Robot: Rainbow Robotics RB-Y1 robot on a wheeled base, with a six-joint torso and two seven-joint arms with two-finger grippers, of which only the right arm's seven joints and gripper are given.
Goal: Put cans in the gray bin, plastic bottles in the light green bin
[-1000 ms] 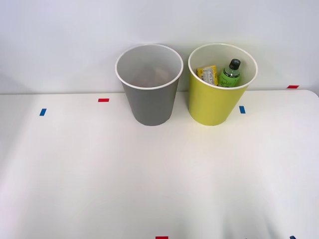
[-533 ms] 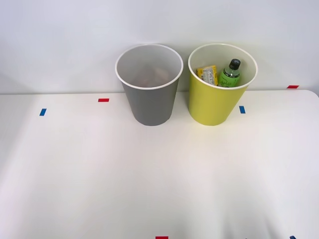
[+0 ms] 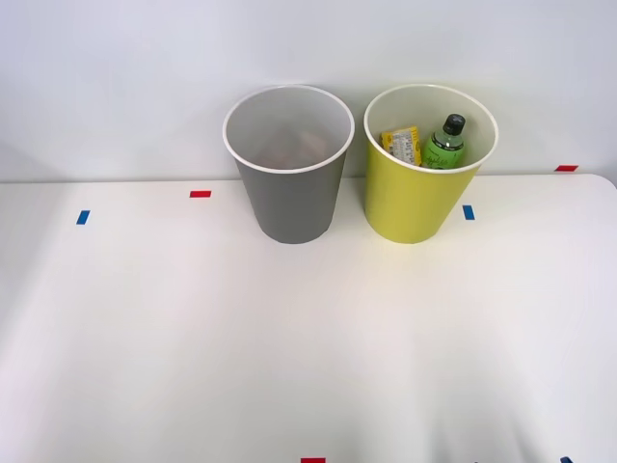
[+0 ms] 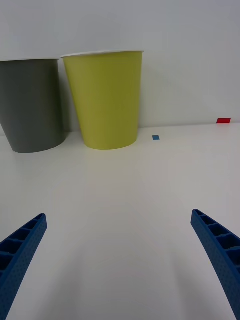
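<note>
I'm working in what looks like a lab test bench: a plain white table (image 3: 289,338) against a bare pale wall (image 3: 125,77). Small red tape marks (image 3: 200,194) and blue tape marks (image 3: 83,217) are stuck on the tabletop like position markers

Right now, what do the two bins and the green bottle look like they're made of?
The gray bin and the light green bin look like matte molded plastic: smooth tapered walls, thin white rims, pale insides. The green bottle in the light green bin looks like translucent plastic, with light showing through its body under a black screw cap. The right gripper hangs open, holding nothing.
</note>
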